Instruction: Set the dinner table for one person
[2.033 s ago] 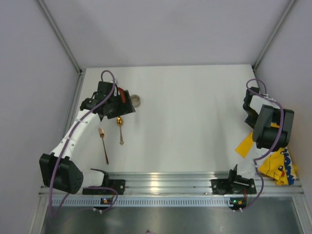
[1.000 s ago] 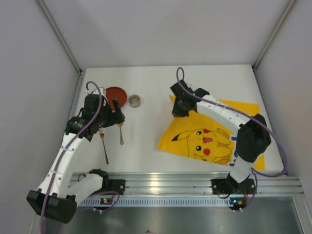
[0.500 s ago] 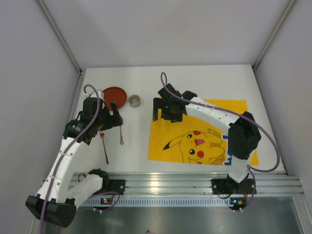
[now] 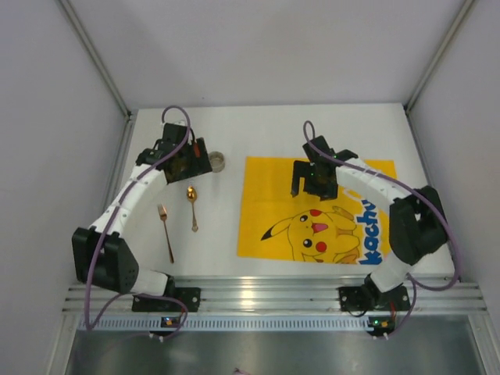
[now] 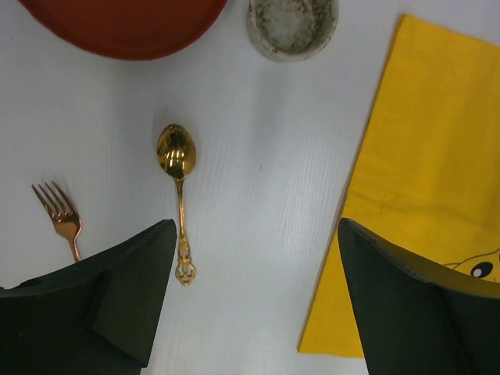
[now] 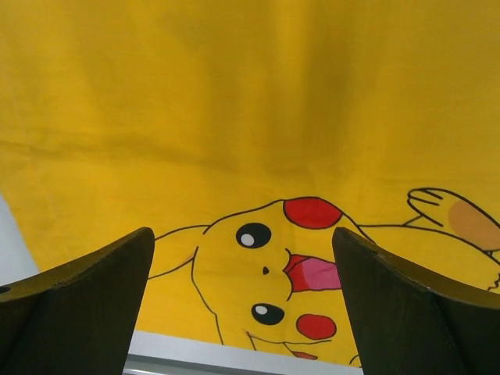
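The dinner table (image 4: 258,129) is a white top. A yellow Pikachu mat (image 4: 344,176) lies spread flat on its right half. My right gripper (image 4: 311,186) hovers open over the mat's upper middle, holding nothing; the right wrist view shows the mat (image 6: 234,101) between its open fingers (image 6: 94,289). On the left lie a gold spoon (image 4: 192,207) and a copper fork (image 4: 165,230). My left gripper (image 4: 184,160) stands open above a red plate (image 5: 125,23), which it mostly hides from above. The spoon (image 5: 178,187) and fork (image 5: 58,215) lie below it.
A small speckled cup (image 4: 216,162) stands next to the red plate, near the mat's top left corner. Silver rails (image 4: 258,293) run along the near edge by the arm bases. Grey walls close in the left, right and back.
The right gripper has opened, let go of the mat and drawn back to the right; the mat now lies flat and still. The left arm has swung toward the back, over the red plate.
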Tool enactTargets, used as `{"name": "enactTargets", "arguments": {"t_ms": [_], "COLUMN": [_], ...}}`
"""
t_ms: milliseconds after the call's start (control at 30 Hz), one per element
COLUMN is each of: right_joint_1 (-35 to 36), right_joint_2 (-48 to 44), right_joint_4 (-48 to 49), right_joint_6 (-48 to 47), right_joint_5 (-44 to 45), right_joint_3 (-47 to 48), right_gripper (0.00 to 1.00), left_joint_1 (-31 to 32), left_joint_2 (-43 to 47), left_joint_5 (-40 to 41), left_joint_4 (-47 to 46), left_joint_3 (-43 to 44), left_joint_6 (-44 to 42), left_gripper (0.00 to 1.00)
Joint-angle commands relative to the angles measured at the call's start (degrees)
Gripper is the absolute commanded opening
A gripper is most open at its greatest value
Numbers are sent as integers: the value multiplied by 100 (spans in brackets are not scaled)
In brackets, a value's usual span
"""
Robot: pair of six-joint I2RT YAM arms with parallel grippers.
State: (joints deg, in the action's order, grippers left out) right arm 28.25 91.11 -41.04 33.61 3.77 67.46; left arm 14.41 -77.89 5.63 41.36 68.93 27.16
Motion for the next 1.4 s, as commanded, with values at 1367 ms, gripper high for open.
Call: {"name": "enactTargets", "arguments": {"t_ms": [1367], "right_joint_1": [454], "right_joint_2": [1051], "right_joint_4": [-668], "right_joint_6": [-908], "right_joint_5": [124], "right_joint_3": [2562], "right_gripper": [100], "left_joint_1": [-2259], "left_joint_2": [-2239], "left_joint_5": [193], "left_joint_4": [-1007], "left_joint_3": [1088], "left_joint_6": [132], "left_gripper": [90]}}
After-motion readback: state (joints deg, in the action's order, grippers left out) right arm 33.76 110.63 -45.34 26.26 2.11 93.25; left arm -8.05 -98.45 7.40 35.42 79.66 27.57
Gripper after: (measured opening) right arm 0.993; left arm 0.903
